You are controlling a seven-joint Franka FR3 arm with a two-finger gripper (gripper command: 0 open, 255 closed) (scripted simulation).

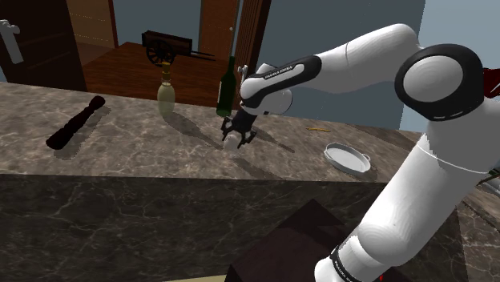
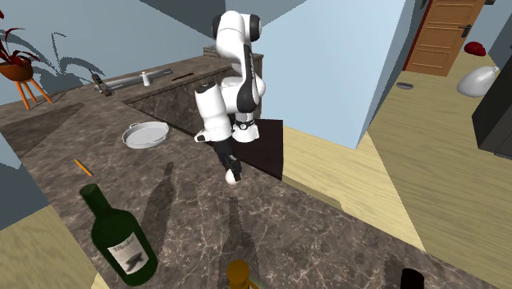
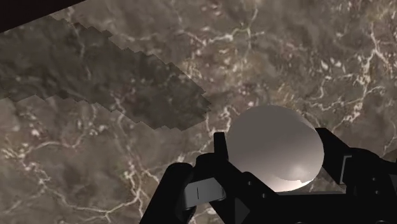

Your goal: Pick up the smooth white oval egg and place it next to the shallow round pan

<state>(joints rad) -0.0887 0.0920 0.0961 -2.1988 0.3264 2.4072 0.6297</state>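
Note:
The white egg (image 3: 273,149) sits clasped between my black fingers (image 3: 219,153), over the dark marble counter (image 3: 127,76). In the shoulder view my gripper (image 1: 235,138) points down at mid-counter with the egg (image 1: 232,145) at its tips, low over the surface; whether it touches, I cannot tell. The shallow round pan (image 1: 348,158), pale grey with small handles, lies well off toward the shoulder view's right. In the second exterior view the gripper (image 2: 232,172) and egg (image 2: 234,179) are to the right of the pan (image 2: 144,135).
A green wine bottle (image 1: 227,88) and a pale bottle (image 1: 166,94) stand just behind the gripper. A dark club-shaped object (image 1: 76,122) lies at the shoulder view's left. A thin orange stick (image 2: 83,167) lies near the pan. The counter's front edge (image 1: 160,178) runs below the gripper.

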